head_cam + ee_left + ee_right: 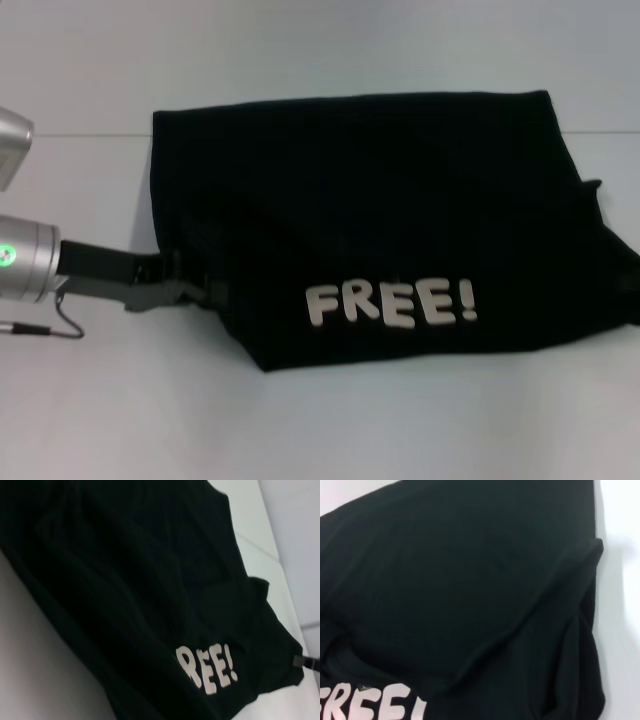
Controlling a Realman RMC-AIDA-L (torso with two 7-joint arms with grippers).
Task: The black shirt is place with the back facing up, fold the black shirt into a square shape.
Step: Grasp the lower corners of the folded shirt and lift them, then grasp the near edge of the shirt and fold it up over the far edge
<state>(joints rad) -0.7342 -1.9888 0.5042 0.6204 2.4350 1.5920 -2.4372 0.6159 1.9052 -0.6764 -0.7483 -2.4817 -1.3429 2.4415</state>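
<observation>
The black shirt [380, 220] lies on the white table, folded over, with the cream "FREE!" lettering [392, 303] facing up on its near flap. My left gripper [200, 288] reaches in from the left and is shut on the shirt's left edge, beside the near flap. The shirt fills the left wrist view [130, 590] and the right wrist view [470, 580]. My right gripper [305, 662] shows only as a small black piece at the shirt's right corner, far off in the left wrist view. The head view almost cuts it off at the right edge.
The white table [320, 430] stretches around the shirt, with bare surface in front and to the left. A thin cable loop [60, 325] hangs under my left arm. A faint seam in the table [80, 135] runs behind the shirt.
</observation>
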